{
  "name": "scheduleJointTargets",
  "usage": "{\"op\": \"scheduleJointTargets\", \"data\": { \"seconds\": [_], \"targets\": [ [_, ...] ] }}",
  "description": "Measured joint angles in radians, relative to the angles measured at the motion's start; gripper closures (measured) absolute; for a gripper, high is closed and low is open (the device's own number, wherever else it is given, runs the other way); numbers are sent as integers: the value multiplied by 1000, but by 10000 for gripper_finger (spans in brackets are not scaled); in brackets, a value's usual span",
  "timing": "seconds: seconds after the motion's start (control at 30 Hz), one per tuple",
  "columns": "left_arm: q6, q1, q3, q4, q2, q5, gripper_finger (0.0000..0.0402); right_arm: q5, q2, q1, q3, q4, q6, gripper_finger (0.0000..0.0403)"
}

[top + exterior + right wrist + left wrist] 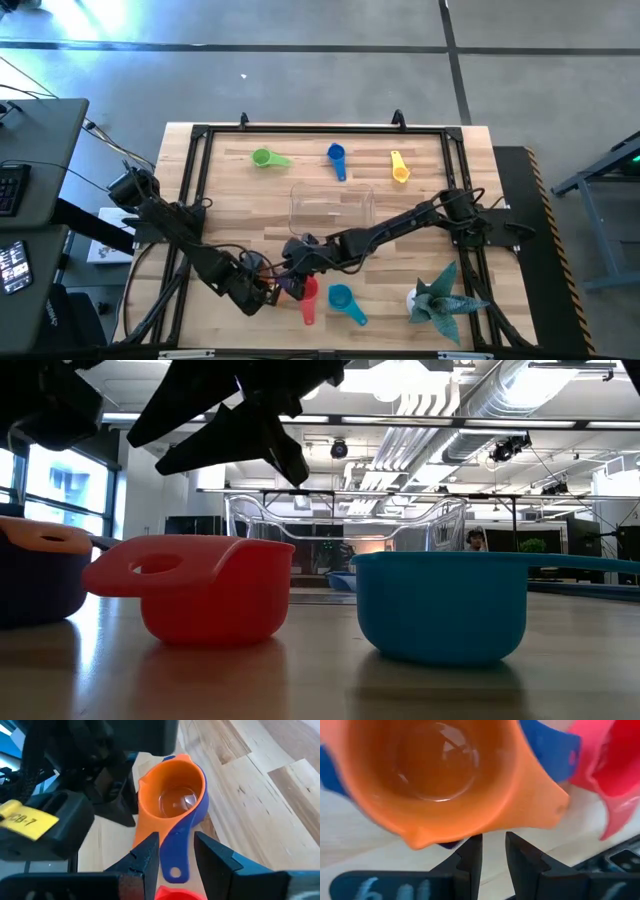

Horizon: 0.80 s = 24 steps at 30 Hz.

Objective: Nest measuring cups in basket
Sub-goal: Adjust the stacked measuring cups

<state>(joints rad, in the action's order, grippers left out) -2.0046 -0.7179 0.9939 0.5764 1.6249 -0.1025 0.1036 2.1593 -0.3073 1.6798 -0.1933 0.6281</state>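
Hovering above the purple handle under the orange cup (172, 800) at the table's six o'clock, the right gripper (176, 851) is part open, empty — left gripper (493, 851) slightly apart, empty; a slip could unseat the nested pair, the basket (332, 208) unreached.

Table (220, 200): three measuring cups in a row along the far edge, namely far-left cup (262, 157), far-middle cup (336, 154) and far-right cup (400, 168). Basket (332, 210) sits at mid-table, nearer than that row. Near edge, left of centre: inner cup (172, 795) sits nested in outer cup (175, 850). Just right of this pair lies the near-middle cup (308, 297), then the near-right cup (341, 297). Potted plant (440, 298) stands at the near right, well apart from the cups. Left gripper (262, 290) is beside the nested pair on its left; right gripper (296, 265) is over it, on the basket side.
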Motion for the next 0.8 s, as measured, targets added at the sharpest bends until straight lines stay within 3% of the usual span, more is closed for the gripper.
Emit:
{"op": "scheduleJointTargets", "data": {
  "seconds": [0.27,0.6,0.8],
  "targets": [
    [-19,-20,0,-127,0,-13,328,1,4,2,0,-9,0,289],
    [-30,-25,0,-125,0,-104,328,29,6,14,0,-70,27,289],
    [114,-25,0,-125,0,-117,328,-43,6,46,0,-101,76,289]
  ]
}}
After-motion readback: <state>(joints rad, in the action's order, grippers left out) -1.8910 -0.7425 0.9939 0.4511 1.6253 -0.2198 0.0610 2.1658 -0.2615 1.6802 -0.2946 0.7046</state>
